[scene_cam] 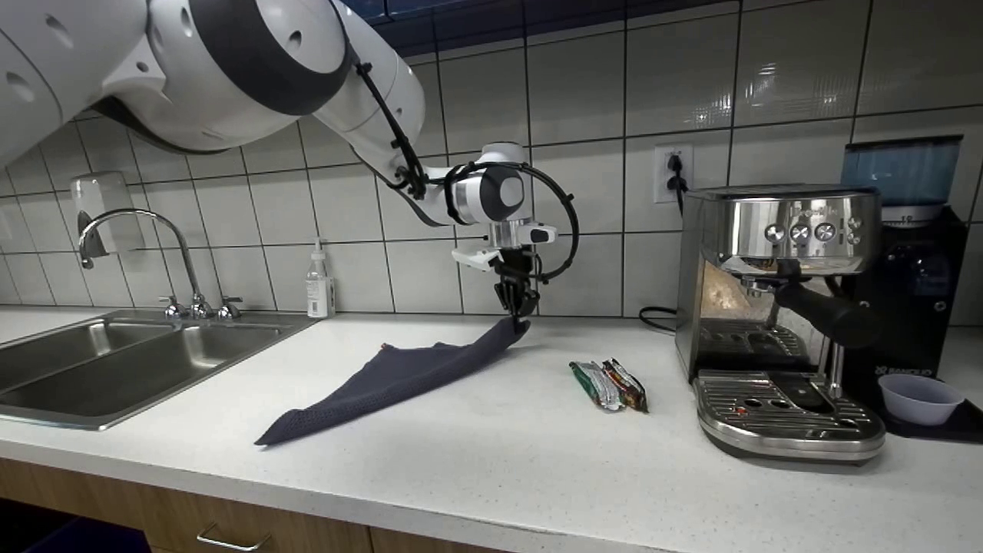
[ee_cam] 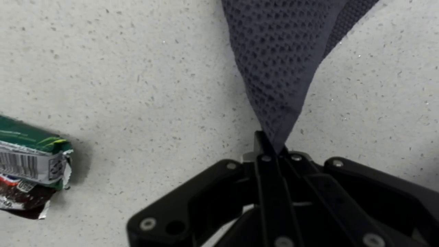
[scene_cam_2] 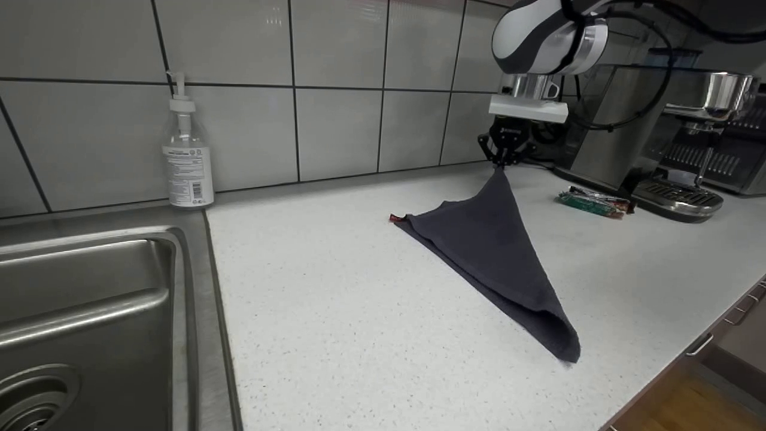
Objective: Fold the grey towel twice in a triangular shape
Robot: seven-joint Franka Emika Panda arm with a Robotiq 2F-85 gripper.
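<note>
The grey towel [scene_cam: 407, 378] lies on the counter as a long triangle, with its layers folded over one another. In an exterior view its near corner rests by the front of the counter and a small red tag shows at its left corner; the towel there [scene_cam_2: 494, 245] rises to a point at the gripper. My gripper [scene_cam: 517, 313] is shut on the towel's far corner and holds it a little above the counter near the tiled wall. In the wrist view the gripper [ee_cam: 276, 145] pinches the tip of the towel [ee_cam: 277, 61]. The tip between the fingers is hidden.
Two wrapped bars [scene_cam: 609, 384] lie right of the towel, but left of it in the wrist view [ee_cam: 31, 161]. A coffee machine [scene_cam: 783, 307] stands further right. A steel sink [scene_cam_2: 197, 335] and a soap bottle [scene_cam_2: 188, 161] are at the left. The tiled wall [scene_cam: 576, 269] is behind the gripper.
</note>
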